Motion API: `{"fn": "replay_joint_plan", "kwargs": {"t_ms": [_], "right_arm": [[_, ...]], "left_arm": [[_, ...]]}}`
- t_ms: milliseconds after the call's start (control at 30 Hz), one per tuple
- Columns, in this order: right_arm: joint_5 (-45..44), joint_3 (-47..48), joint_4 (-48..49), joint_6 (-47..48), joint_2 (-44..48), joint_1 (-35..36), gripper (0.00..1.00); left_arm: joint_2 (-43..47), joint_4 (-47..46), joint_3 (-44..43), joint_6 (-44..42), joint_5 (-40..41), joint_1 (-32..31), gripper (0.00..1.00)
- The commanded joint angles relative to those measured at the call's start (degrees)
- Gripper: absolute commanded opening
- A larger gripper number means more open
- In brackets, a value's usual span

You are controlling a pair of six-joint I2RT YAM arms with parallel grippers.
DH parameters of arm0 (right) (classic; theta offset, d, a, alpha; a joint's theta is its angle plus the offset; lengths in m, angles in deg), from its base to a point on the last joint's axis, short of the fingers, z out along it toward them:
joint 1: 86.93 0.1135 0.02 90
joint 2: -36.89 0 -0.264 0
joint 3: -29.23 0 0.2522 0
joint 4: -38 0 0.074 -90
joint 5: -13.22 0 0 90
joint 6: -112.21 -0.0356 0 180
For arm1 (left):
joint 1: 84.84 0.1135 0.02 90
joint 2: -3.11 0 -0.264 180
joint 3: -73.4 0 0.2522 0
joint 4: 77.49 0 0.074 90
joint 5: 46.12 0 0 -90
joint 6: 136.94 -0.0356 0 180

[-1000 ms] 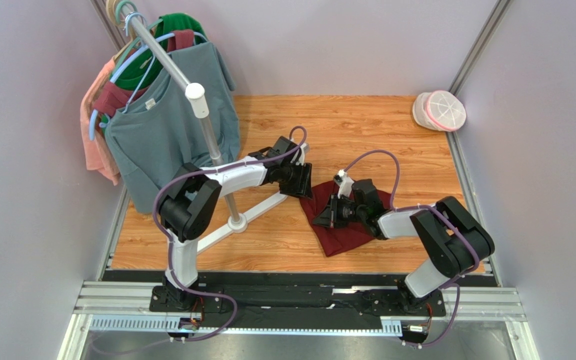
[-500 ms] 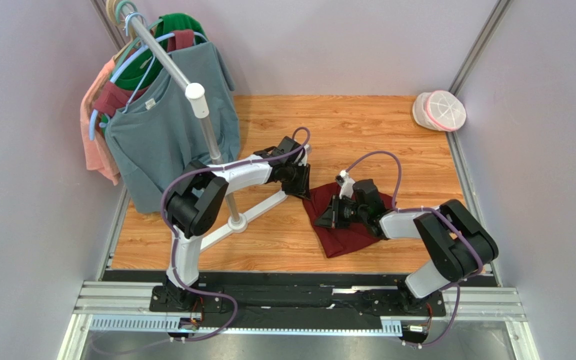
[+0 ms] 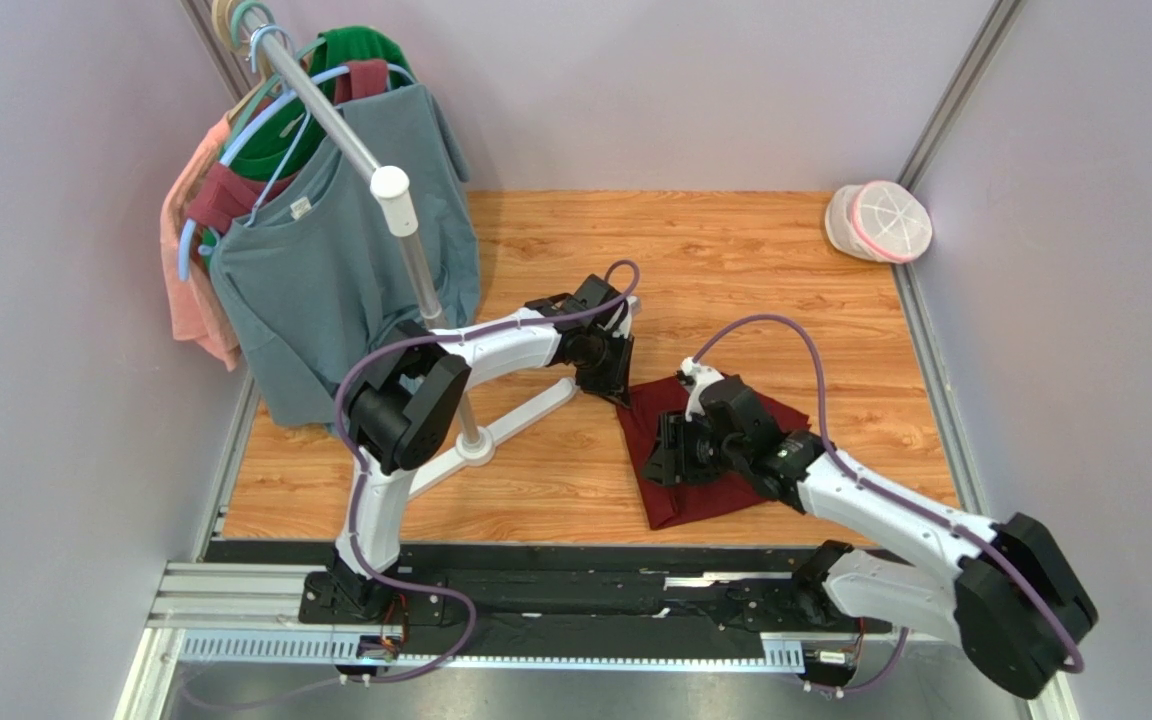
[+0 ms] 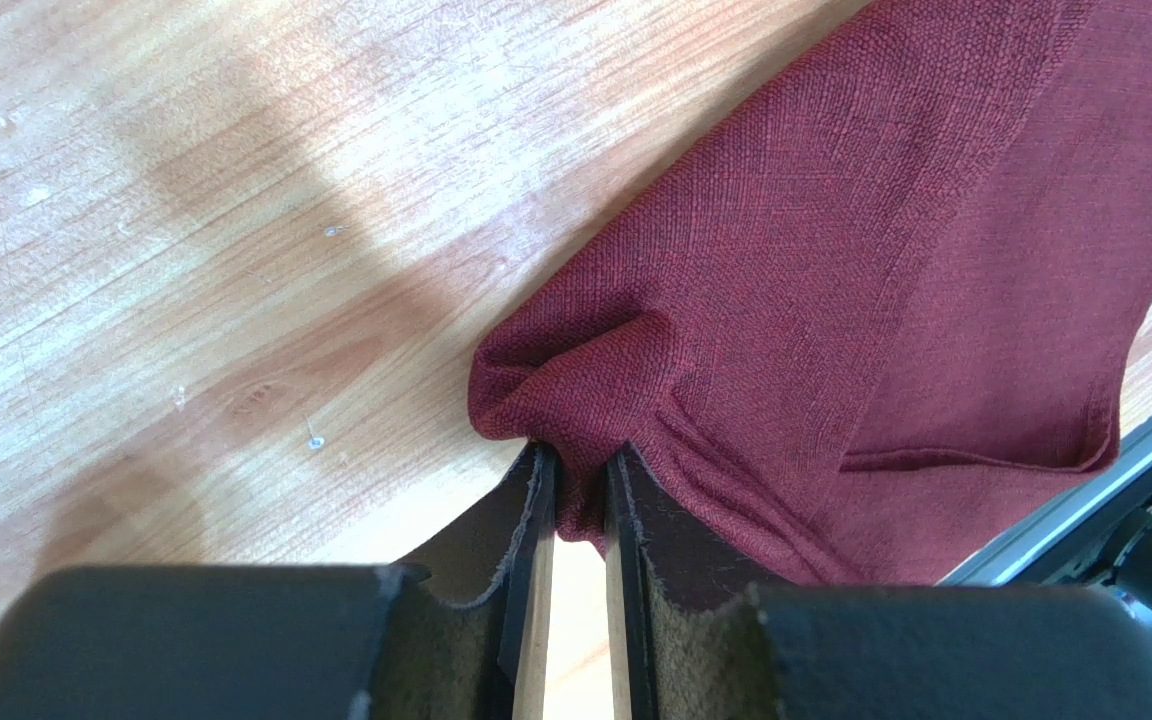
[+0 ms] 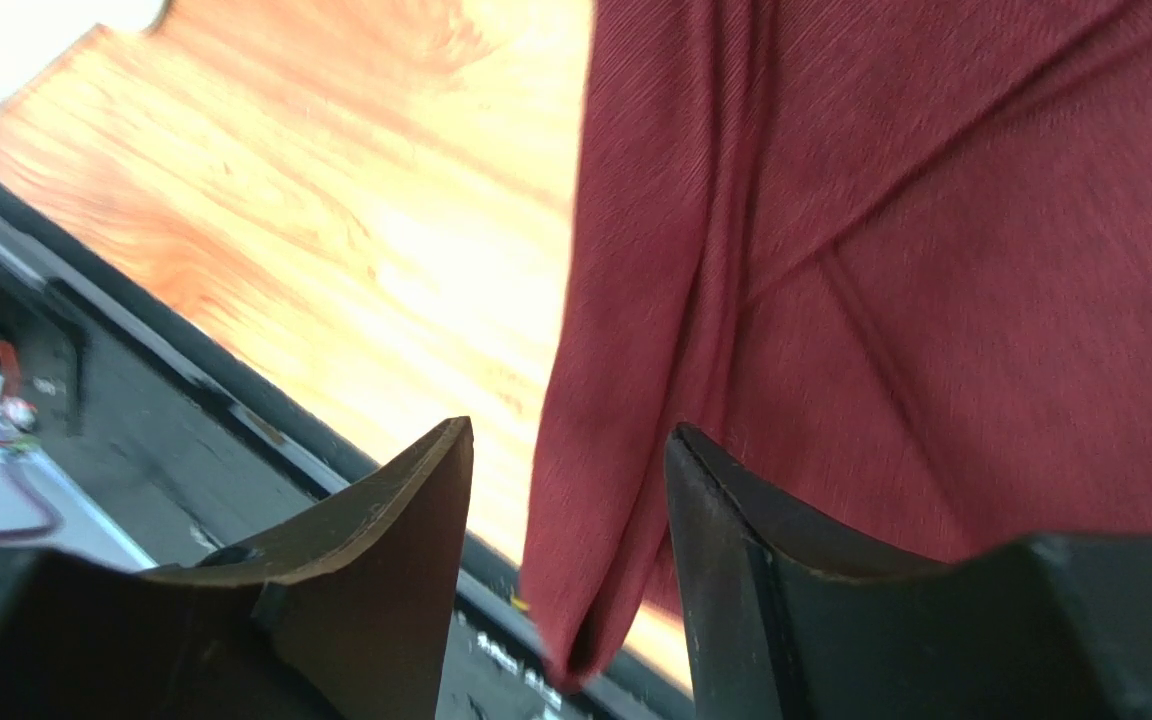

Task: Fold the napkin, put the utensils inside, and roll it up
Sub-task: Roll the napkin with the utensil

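Note:
The dark red napkin (image 3: 725,450) lies crumpled and partly folded on the wooden table, right of centre. My left gripper (image 3: 615,375) is at its far left corner. In the left wrist view the left gripper (image 4: 579,488) is shut on a small bunch of the napkin (image 4: 868,255). My right gripper (image 3: 672,450) hovers over the napkin's left edge. In the right wrist view the right gripper (image 5: 567,438) stands open, with a loose fold of the napkin (image 5: 958,300) between its fingers. No utensils are in view.
A clothes rack hung with shirts (image 3: 312,255) stands at the left, its pole (image 3: 420,293) and white T-shaped base (image 3: 515,420) close behind the left arm. A white round container (image 3: 880,221) sits in the far right corner. Black rails (image 3: 597,582) run along the near edge.
The right gripper has opened and let go of the napkin's fold, and its arm has swung out to the right. The left gripper has shut on the napkin's corner.

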Motion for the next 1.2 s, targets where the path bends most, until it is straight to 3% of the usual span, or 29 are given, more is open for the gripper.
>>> {"fn": "replay_joint_plan", "kwargs": {"t_ms": [0,133,333,633,800,1000,1167], "right_arm": [[-16.1,5.1,-14.7,-1.9,5.8,7.7,0.54],[-25.3,8.3,-18.8,-5.1,6.9,18.3,0.54],[-29.0,10.5,-19.8,-6.3,1.3,24.4,0.53],[-27.3,8.7,-19.2,-9.9,-4.3,25.8,0.5],[-27.4,6.6,-16.6,-10.8,-6.5,25.8,0.26],[-29.7,6.2,-18.6,-13.1,-8.5,25.8,0.17],[-28.9,4.2,-18.4,-15.0,-10.3,25.7,0.2]], "left_arm": [[-2.2,3.4,-1.4,-2.1,1.5,-0.3,0.23],[-2.5,4.0,-2.0,-2.2,1.6,-0.3,0.23],[-2.7,4.2,-2.7,-2.2,1.4,-0.3,0.22],[-2.8,5.3,-3.9,-2.8,1.7,-0.3,0.22],[-2.8,5.3,-4.1,-2.7,1.5,-0.3,0.22],[-2.6,5.4,-4.1,-2.8,1.6,-0.3,0.22],[-2.6,5.8,-4.3,-3.1,1.8,-0.3,0.22]]}}
